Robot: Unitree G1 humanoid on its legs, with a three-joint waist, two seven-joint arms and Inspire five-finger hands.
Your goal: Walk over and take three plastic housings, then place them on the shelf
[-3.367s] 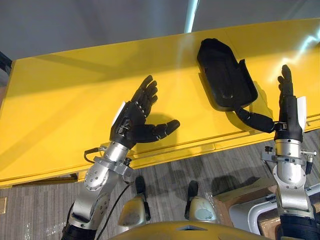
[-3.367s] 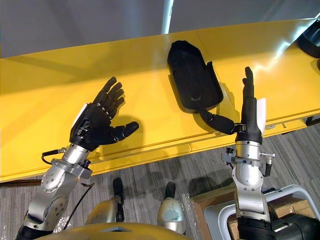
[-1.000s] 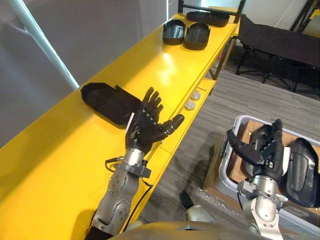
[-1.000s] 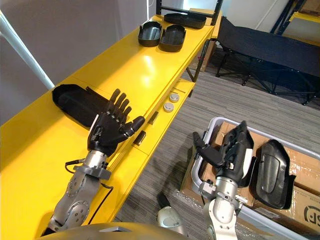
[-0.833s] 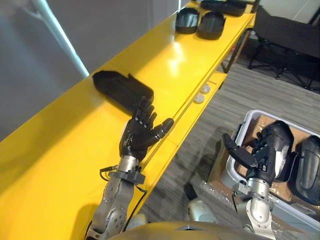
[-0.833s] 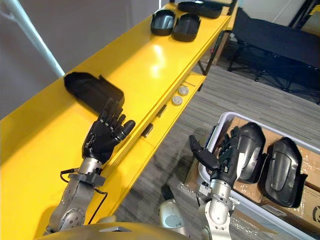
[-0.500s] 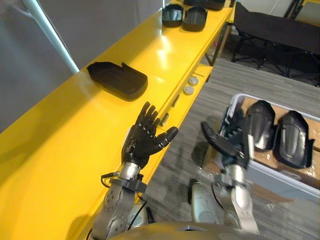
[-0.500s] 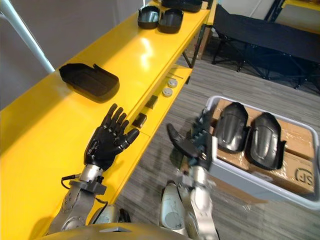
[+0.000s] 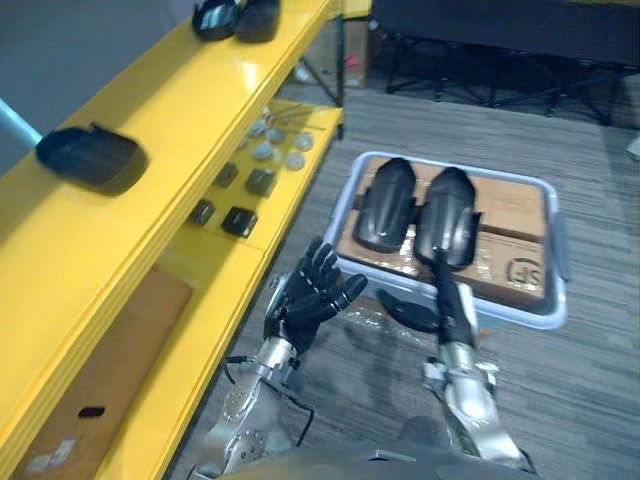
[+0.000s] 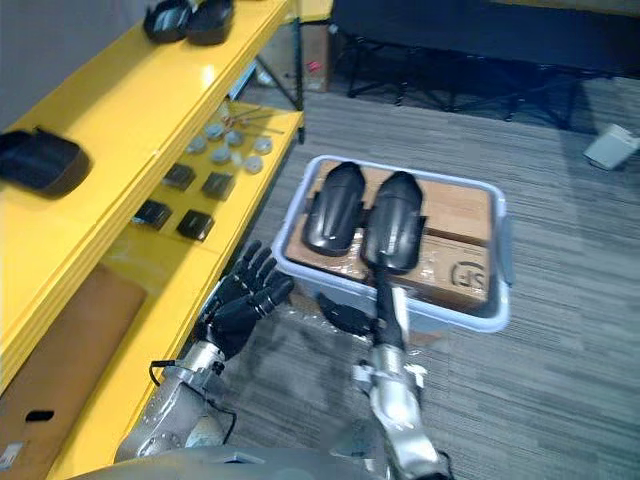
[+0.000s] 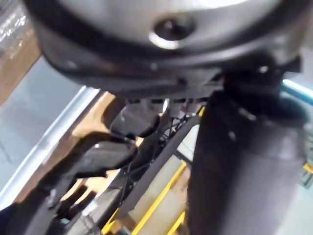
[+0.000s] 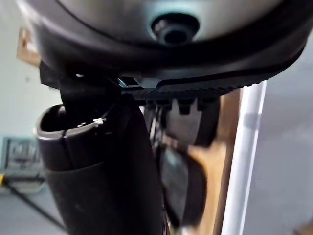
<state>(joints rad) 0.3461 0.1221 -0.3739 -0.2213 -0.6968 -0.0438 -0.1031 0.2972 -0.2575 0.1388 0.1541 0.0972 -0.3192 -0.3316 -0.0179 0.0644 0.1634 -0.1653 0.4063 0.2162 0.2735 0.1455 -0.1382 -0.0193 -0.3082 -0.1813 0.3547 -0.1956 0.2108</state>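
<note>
Stock: two glossy black plastic housings (image 9: 385, 205) in pale grey tub (image 9: 556, 245) at twelve o'clock; likely light, stiff, slippery, best taken by rim; left robot hand (image 9: 310, 300) and right robot hand (image 9: 447, 312) open-fingered, empty.
</note>
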